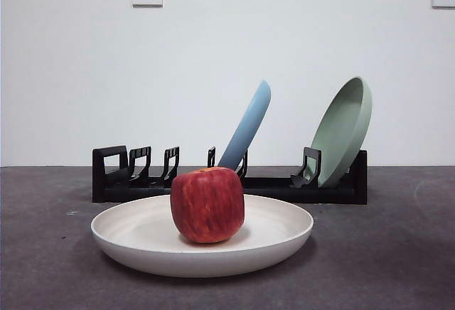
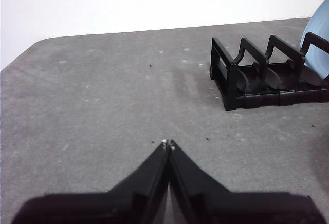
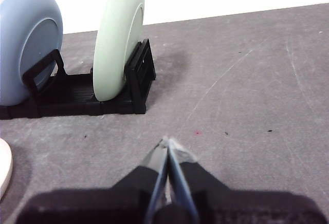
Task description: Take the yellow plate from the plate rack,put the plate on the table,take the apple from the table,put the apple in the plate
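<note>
Both fingers closed, away from apple (image 1: 207,205).

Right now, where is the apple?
In the front view, the apple sits in the middle of the yellow plate, on the table just in front of the rack.

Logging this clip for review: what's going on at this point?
Nothing is being handled. The apple sits in the yellow plate, which lies flat on the table in front of the plate rack. A light blue plate and a pale green plate lean in the rack. The left gripper and right gripper are both shut and empty, off to either side above bare table.
</note>
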### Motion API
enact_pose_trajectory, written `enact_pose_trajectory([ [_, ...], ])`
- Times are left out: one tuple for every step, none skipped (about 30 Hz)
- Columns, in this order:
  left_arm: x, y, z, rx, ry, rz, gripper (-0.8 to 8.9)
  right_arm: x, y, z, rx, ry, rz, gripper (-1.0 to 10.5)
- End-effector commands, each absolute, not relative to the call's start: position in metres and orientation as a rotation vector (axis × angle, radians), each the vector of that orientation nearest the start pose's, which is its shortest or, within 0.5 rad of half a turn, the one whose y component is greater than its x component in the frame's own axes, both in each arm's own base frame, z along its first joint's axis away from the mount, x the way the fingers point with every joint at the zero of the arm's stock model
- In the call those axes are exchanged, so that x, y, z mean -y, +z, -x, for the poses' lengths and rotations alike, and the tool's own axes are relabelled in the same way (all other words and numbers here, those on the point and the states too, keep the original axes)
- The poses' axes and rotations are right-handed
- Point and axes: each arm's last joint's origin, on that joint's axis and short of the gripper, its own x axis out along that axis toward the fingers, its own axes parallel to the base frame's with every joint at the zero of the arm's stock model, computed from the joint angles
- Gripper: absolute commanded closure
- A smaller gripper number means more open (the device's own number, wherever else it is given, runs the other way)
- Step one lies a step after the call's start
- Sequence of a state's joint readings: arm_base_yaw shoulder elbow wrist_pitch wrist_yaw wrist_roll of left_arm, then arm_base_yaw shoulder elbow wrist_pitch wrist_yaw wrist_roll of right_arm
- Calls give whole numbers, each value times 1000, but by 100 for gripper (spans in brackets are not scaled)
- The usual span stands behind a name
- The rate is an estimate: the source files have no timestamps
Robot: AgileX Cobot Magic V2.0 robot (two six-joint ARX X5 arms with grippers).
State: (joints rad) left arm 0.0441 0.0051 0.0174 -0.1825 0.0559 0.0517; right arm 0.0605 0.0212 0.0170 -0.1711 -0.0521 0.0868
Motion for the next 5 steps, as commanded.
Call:
enact_pose_trajectory([
  [-3, 147, -96, -179, -13, -36, 817, -7, 147, -96, -201, 101, -95, 946],
  [-3, 147, -96, -179, -13, -36, 817, -7, 147, -96, -202, 101, -96, 946],
  [-3, 147, -96, -179, -13, -36, 817, -7, 147, -96, -201, 101, -96, 946],
  [-3, 147, -96, -179, -13, -36, 817, -7, 147, -96, -201, 101, -96, 946],
  [-3, 147, -96, -179, -13, -36, 817, -7, 147, -96, -201, 101, -96, 946],
])
